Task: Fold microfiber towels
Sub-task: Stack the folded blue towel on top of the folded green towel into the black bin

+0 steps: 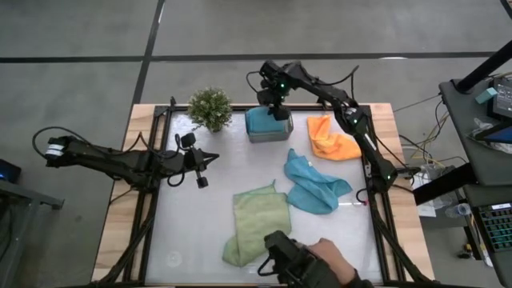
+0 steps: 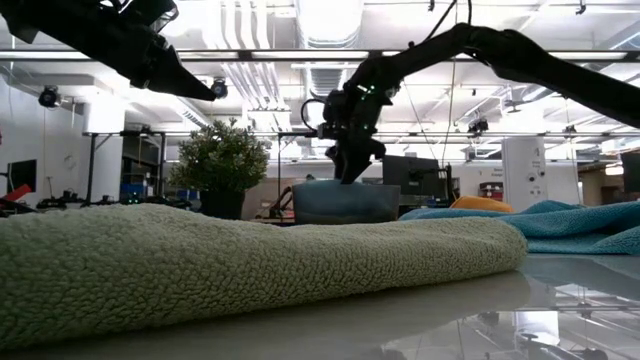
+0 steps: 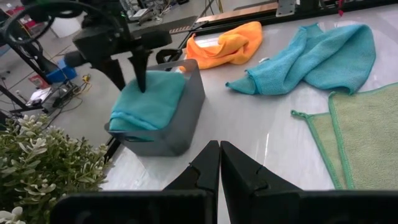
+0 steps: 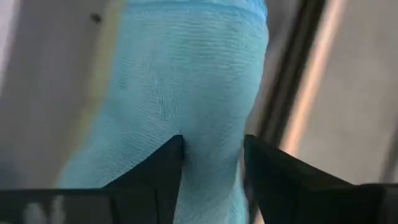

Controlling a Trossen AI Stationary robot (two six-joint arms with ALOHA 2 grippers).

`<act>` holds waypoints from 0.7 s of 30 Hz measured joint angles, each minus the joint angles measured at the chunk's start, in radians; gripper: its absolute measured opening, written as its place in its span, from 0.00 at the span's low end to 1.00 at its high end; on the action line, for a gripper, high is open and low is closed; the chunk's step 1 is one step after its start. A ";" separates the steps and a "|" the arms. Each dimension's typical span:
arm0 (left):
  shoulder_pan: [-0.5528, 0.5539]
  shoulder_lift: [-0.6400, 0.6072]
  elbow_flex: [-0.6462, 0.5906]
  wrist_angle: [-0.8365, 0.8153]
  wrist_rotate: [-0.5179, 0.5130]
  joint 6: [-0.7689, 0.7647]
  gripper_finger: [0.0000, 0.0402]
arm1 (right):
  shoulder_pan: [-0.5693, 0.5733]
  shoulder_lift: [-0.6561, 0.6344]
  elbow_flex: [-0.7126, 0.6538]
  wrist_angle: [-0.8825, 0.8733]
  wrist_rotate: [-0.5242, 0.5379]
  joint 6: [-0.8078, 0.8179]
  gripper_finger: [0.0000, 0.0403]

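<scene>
Microfiber, light and limp, will sag unless pinched at a corner or hem: the right gripper point(image 4: 211, 152), jaws apart, hangs over the folded teal towel point(image 3: 148, 99) in the grey bin point(image 3: 186, 118), while the left gripper point(image 3: 219, 163) waits with jaws together.

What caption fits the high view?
Right gripper over a bin holding a teal towel; left gripper waits.
</scene>
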 joint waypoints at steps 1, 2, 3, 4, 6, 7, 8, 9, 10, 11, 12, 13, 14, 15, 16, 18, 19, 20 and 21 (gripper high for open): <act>0.000 0.000 0.000 0.000 0.000 0.000 0.00 | -0.002 -0.003 0.001 0.006 0.002 0.002 0.42; 0.000 0.000 0.000 0.000 0.000 0.000 0.00 | -0.003 -0.010 0.000 0.007 0.003 0.000 0.43; 0.000 0.000 0.000 0.000 0.000 0.000 0.00 | -0.005 -0.014 0.000 0.006 0.004 -0.002 0.43; 0.000 0.000 0.000 0.000 0.000 0.000 0.00 | -0.005 -0.021 0.000 0.005 0.004 -0.002 0.43; 0.000 0.000 0.000 0.000 0.000 0.000 0.00 | -0.004 -0.033 0.000 0.004 0.001 0.012 0.42; 0.000 0.000 0.000 0.000 0.000 0.000 0.00 | -0.004 -0.038 0.000 0.004 0.001 0.015 0.41; 0.000 0.000 0.000 0.000 0.000 0.000 0.00 | -0.004 -0.043 0.000 0.004 -0.001 0.015 0.40; 0.000 0.000 0.000 0.000 0.000 0.000 0.00 | -0.004 -0.046 0.000 0.008 -0.002 0.021 0.39; 0.000 0.000 0.000 0.000 0.000 0.000 0.00 | -0.002 -0.048 0.000 0.017 -0.006 0.030 0.37; 0.000 0.000 0.000 0.000 0.000 0.000 0.00 | -0.001 -0.048 0.000 0.029 -0.008 0.048 0.35; 0.000 0.000 0.000 0.000 0.000 0.000 0.00 | -0.001 -0.048 0.000 0.038 -0.016 0.060 0.32; 0.000 0.000 0.000 0.000 0.000 0.000 0.00 | 0.000 -0.048 0.000 0.040 -0.032 0.072 0.28; 0.000 0.000 0.000 0.000 0.000 0.000 0.00 | 0.001 -0.048 -0.003 0.041 -0.062 0.075 0.24; 0.000 0.000 0.000 0.000 0.000 0.000 0.00 | 0.002 -0.048 -0.007 0.043 -0.102 0.075 0.19; 0.000 0.000 0.000 0.000 0.000 0.000 0.00 | 0.005 -0.046 -0.009 0.045 -0.138 0.075 0.14; 0.000 0.000 0.000 -0.001 0.000 0.000 0.00 | 0.010 -0.038 -0.011 0.055 -0.162 0.076 0.05; 0.000 0.000 0.000 -0.001 0.000 0.000 0.00 | 0.013 -0.029 -0.013 0.066 -0.161 0.081 0.04; 0.000 0.000 0.000 0.000 0.001 0.000 0.00 | 0.014 -0.019 -0.016 0.081 -0.162 0.093 0.04; 0.000 0.000 0.000 -0.001 0.001 0.000 0.00 | 0.014 -0.004 -0.017 0.095 -0.160 0.101 0.03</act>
